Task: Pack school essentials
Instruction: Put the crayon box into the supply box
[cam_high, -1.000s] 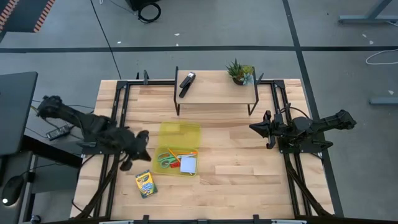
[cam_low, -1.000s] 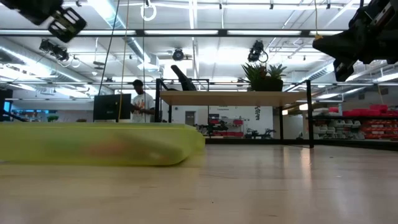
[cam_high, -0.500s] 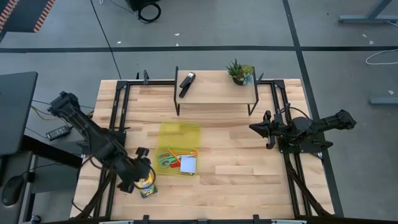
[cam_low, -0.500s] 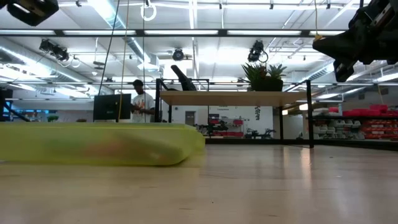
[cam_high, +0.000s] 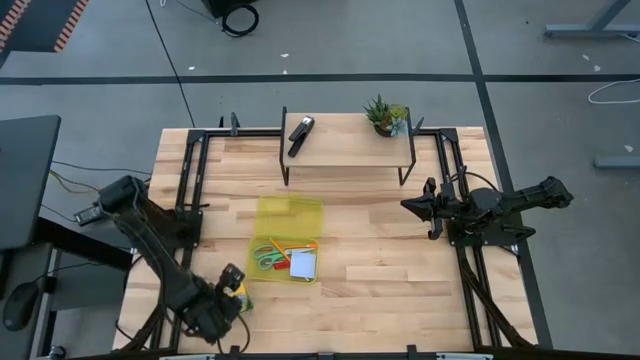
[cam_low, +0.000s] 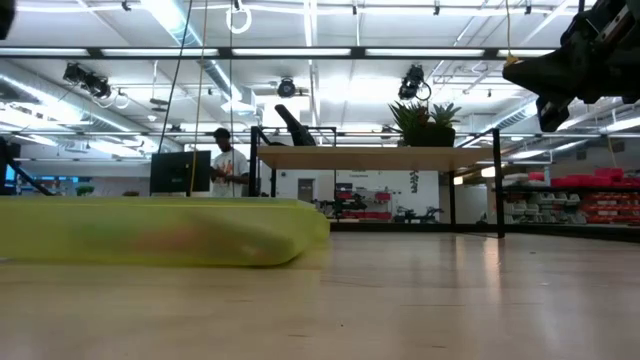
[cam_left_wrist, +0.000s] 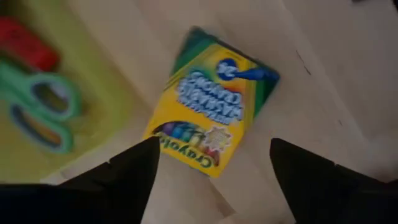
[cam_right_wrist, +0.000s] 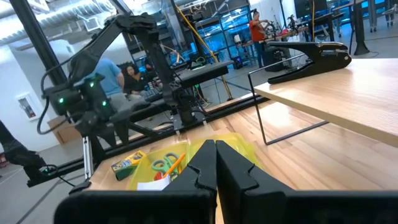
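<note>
The yellow-green crayon box (cam_left_wrist: 211, 112) lies flat on the wood near the table's front left (cam_high: 241, 297). My left gripper (cam_left_wrist: 214, 148) hovers open over it, one finger on either side of its near end, pointing down (cam_high: 232, 284). Beside the box lies a yellow pouch (cam_high: 288, 232). On the pouch's near part rest the green-handled scissors (cam_left_wrist: 37, 106), a small red piece (cam_left_wrist: 25, 43), an orange pen (cam_high: 297, 246) and a pale notepad (cam_high: 303, 264). My right gripper (cam_high: 413, 205) waits shut above the table's right side (cam_right_wrist: 216, 163).
A raised wooden shelf (cam_high: 345, 150) on black legs stands at the table's far side, with a black stapler (cam_high: 300, 134) and a small potted plant (cam_high: 385, 116) on it. Bare wood lies between the pouch and the right arm. People stand in the room beyond.
My left gripper has swung from beside the pouch's left edge toward the table's near edge and now stands over the crayon box. The crayon box and the pouch have stayed where they were.
</note>
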